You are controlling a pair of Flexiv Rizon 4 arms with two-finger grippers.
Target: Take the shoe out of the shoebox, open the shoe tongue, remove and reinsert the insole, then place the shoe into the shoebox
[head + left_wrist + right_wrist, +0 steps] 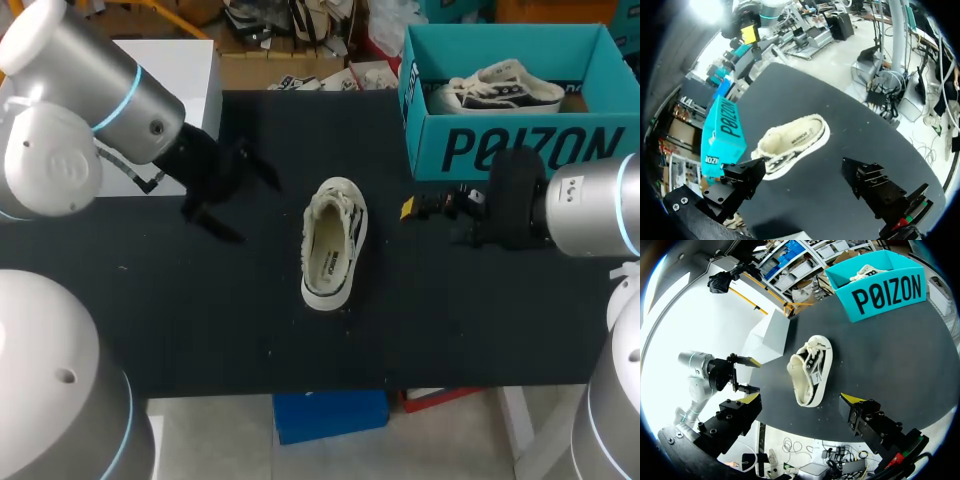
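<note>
A cream low-top shoe lies on its sole in the middle of the black table, with the insole showing inside. My left gripper hangs open to the shoe's left, apart from it; in the left wrist view the shoe lies just ahead of the open left gripper. My right gripper stands open to the shoe's right, in front of the teal shoebox. A second shoe lies in the box. In the right wrist view the shoe is ahead of the empty right gripper.
A white box stands at the table's back left, behind my left arm. The shoebox fills the back right corner. Bare black tabletop lies in front of the shoe up to the near edge.
</note>
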